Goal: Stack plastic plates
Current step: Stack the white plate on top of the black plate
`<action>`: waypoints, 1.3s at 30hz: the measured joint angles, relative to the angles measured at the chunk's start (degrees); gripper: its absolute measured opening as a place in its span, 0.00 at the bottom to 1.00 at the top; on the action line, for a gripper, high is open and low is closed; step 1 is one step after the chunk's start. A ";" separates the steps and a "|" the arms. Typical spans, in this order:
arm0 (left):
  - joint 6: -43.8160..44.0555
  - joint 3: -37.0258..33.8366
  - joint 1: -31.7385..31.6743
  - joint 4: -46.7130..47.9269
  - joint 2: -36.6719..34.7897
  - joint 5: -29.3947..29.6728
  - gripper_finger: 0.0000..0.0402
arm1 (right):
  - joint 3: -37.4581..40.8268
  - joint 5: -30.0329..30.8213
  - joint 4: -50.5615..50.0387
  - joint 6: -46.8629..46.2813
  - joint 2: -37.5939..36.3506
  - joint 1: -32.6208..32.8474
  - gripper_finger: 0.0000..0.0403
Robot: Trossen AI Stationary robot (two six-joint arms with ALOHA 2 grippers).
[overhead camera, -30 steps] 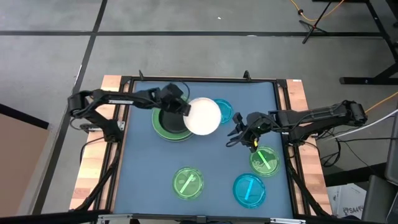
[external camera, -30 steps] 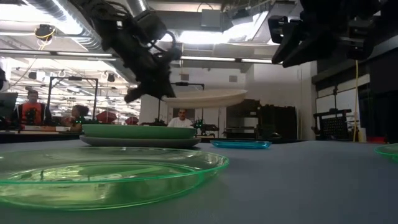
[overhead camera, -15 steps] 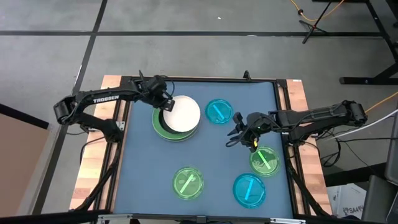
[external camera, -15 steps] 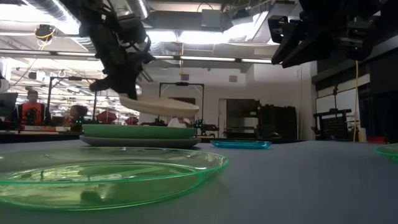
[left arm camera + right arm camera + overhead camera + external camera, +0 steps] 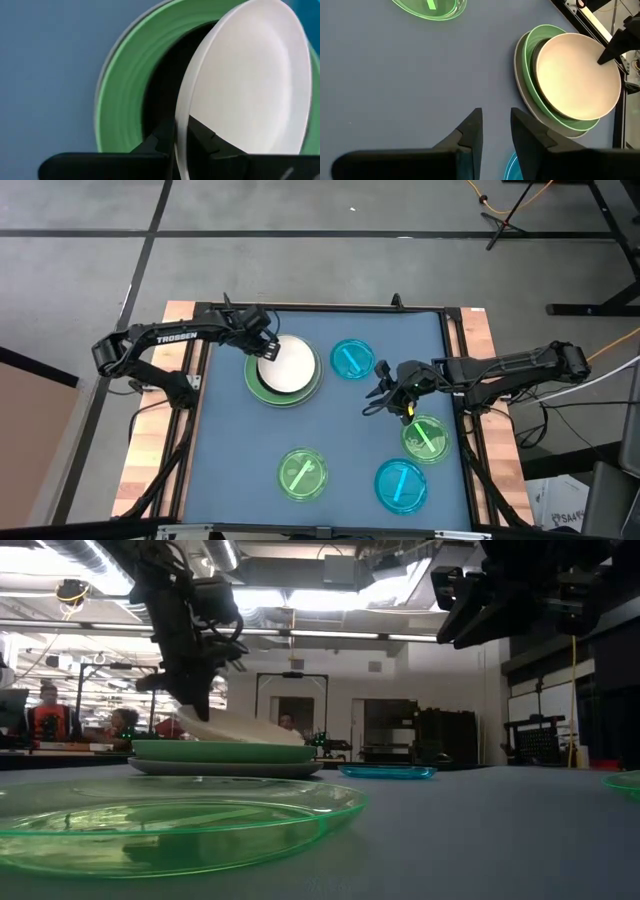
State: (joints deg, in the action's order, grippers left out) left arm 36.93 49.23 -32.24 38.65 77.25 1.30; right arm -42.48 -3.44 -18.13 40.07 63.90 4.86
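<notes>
My left gripper (image 5: 262,348) hangs over the left far part of the stack and is shut on the small white plate (image 5: 289,367). The stack is a large grey plate (image 5: 225,768), a light green plate (image 5: 225,751) and a black plate (image 5: 159,90). My right gripper (image 5: 380,392) waits open in the air right of the stack, holding nothing. One translucent blue plate (image 5: 352,359) lies right of the stack. Two translucent green plates (image 5: 303,474) (image 5: 426,437) and another blue plate (image 5: 402,485) lie flat nearer the near edge. My left gripper pinches the white plate's rim (image 5: 179,131) between its two fingers (image 5: 159,142), one on the upper face and one underneath. It comes slanting down from the table's left far side. The plate is tilted: the held edge is raised and the opposite edge (image 5: 298,739) rests on the stack.
Wooden rails and a dark frame (image 5: 195,395) border the blue table top. Bare table lies between the stack and the near green plate (image 5: 170,825). People sit in the room far behind the table (image 5: 45,715).
My left gripper has carried the white plate toward the table's left edge and down, from the air between the stack and the blue plate to above the stack. The plate has tipped, and its free edge has come down onto the stack. My right arm has kept still.
</notes>
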 joint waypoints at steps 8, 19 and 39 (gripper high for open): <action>0.02 0.00 0.07 0.88 0.00 0.75 0.05 | 0.00 0.00 0.00 0.01 0.00 0.00 0.22; 0.00 0.00 0.53 0.85 0.00 0.76 0.05 | 0.00 0.00 0.00 0.02 0.02 0.00 0.22; -0.07 0.00 2.06 0.81 0.00 0.77 0.24 | 0.00 0.00 0.00 0.04 0.04 0.00 0.22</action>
State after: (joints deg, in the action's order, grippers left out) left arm 36.86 49.23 -30.17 39.46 77.25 2.06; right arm -42.48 -3.44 -18.13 40.12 63.94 4.86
